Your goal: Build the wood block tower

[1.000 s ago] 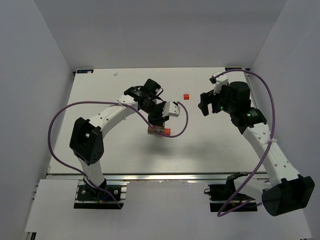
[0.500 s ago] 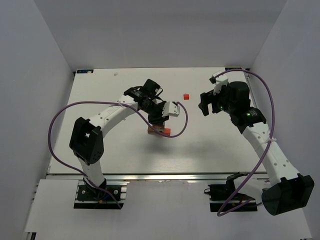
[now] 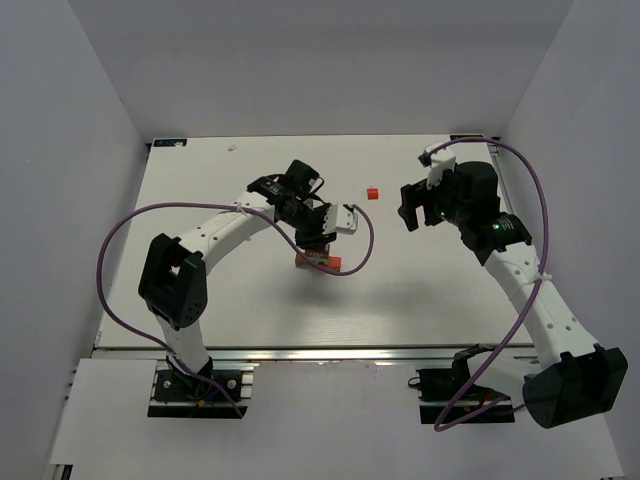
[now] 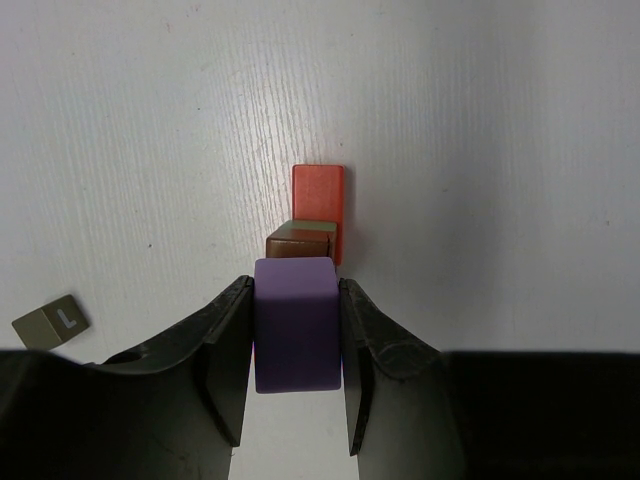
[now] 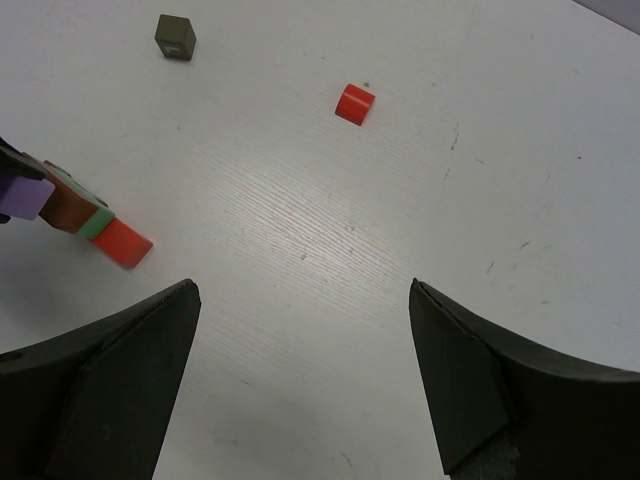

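Lilac block [image 4: 296, 322] pinched square btwn the fingers of the left gripper [image 4: 296, 300], jaws nearly closed on its two sides, poised just above the near end of the tower [image 5: 72, 211], approx. mid-way across the white table [image 5: 330, 230]; tower so far reads as a brown piece [image 4: 298, 245] w/ a green one [image 5: 97, 222] and a red bar [image 4: 318, 198] touching, though whether green sits on top or alongside can't be told. Right gripper [image 5: 302, 292] hangs wide open w/ nothing in it, well apart on the right; a loose red cube [image 5: 355, 103] and a dark grey cube [image 5: 175, 37] lie unused on the table. Step in hand, by the look of it: setting the lilac block down. To do it well: line its edges up w/ the brown piece; come down straight, no sideways push; open only once it rests flat; lift clear vertically so the fingers don't clip the stack.
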Action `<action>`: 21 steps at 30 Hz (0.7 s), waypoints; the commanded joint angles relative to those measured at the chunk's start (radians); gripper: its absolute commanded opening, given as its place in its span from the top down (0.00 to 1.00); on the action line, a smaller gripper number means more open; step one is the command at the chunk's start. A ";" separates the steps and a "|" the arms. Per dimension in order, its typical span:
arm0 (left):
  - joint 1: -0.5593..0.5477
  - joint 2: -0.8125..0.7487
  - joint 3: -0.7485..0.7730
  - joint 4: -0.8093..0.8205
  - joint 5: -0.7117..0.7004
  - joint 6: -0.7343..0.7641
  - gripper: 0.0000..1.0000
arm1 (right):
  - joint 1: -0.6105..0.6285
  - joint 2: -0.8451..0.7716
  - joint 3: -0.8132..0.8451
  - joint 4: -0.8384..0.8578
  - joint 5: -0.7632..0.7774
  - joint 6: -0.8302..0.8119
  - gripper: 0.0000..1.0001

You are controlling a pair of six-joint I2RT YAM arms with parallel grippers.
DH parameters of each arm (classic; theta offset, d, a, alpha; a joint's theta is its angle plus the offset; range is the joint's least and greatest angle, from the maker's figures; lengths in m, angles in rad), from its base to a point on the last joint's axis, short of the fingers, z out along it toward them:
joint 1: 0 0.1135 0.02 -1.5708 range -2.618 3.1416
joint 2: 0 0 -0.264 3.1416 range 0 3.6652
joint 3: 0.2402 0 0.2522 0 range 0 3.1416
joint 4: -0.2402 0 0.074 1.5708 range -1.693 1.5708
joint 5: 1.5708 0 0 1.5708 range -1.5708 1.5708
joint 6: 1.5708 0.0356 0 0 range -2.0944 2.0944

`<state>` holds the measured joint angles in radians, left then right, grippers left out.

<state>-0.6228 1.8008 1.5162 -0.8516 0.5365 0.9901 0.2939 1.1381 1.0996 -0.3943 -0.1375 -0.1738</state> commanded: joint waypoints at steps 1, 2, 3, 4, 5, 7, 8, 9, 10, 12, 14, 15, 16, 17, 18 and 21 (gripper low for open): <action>0.006 -0.043 -0.007 0.022 0.014 0.012 1.00 | -0.006 0.005 0.051 0.008 0.012 -0.013 0.11; 0.006 -0.044 -0.007 0.022 0.013 0.013 1.00 | -0.004 0.005 0.049 0.008 0.012 -0.013 0.11; 0.006 -0.044 -0.008 0.025 0.013 0.015 1.00 | -0.006 0.003 0.049 0.008 0.010 -0.013 0.11; 0.006 -0.047 -0.017 0.035 0.013 0.015 1.00 | -0.006 0.003 0.048 0.008 0.010 -0.013 0.11; 0.005 -0.050 -0.024 0.042 0.013 0.015 1.00 | -0.006 0.003 0.048 0.008 0.012 -0.015 0.11; 0.006 -0.050 -0.031 0.051 0.008 0.012 1.00 | -0.004 0.003 0.046 0.006 0.012 -0.013 0.11; 0.006 -0.049 -0.033 0.052 0.000 0.010 1.00 | -0.006 0.005 0.046 0.009 0.012 -0.016 0.11; 0.006 -0.046 -0.034 0.054 -0.003 0.009 1.00 | -0.006 0.006 0.045 0.011 0.012 -0.018 0.11; 0.006 -0.047 -0.036 0.063 -0.007 0.005 1.00 | -0.004 0.008 0.045 0.011 0.013 -0.020 0.11; 0.006 -0.049 -0.044 0.063 -0.010 0.008 1.00 | -0.006 0.014 0.045 0.011 0.015 -0.018 0.11; 0.006 -0.054 -0.042 0.062 -0.012 0.010 1.00 | -0.006 0.020 0.049 0.011 0.015 -0.018 0.11; 0.006 -0.054 -0.042 0.062 -0.010 0.010 1.00 | -0.006 0.023 0.051 0.009 0.010 -0.016 0.11; 0.006 -0.055 -0.042 0.059 -0.007 0.010 1.00 | -0.004 0.026 0.052 0.009 0.007 -0.015 0.11; 0.006 -0.057 -0.041 0.059 -0.004 0.012 1.00 | -0.004 0.026 0.051 0.009 0.006 -0.016 0.11; 0.006 -0.055 -0.039 0.059 -0.001 0.012 1.00 | -0.006 0.026 0.049 0.009 0.007 -0.015 0.11; 0.006 -0.054 -0.042 0.069 -0.001 0.005 1.00 | -0.004 0.028 0.049 0.008 0.009 -0.015 0.11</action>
<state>-0.6228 1.8008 1.4784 -0.8001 0.5156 0.9897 0.2939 1.1679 1.1053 -0.3946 -0.1329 -0.1867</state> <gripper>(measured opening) 0.458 0.895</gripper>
